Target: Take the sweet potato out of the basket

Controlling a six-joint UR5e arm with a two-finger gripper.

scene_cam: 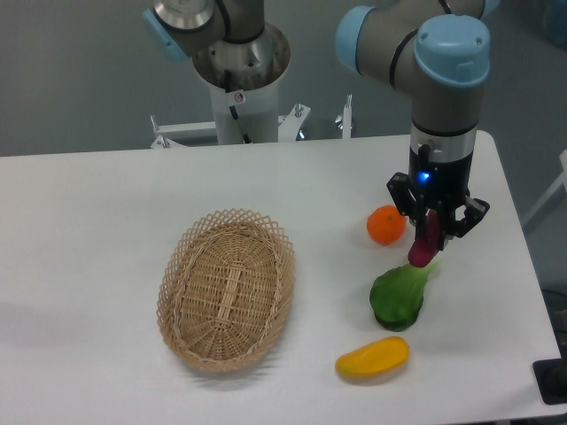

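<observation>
The magenta-purple sweet potato point(424, 246) hangs tilted between the fingers of my gripper point(432, 232), which is shut on its upper end. It is held above the right side of the table, just over the green vegetable. The tan wicker basket point(227, 289) lies well to the left on the table, with nothing inside it.
An orange fruit point(386, 225) sits just left of the gripper. A green leafy vegetable point(398, 297) lies directly below the sweet potato's lower tip. A yellow-orange mango-shaped item point(373, 358) lies near the front edge. The robot base point(239, 71) stands behind the table.
</observation>
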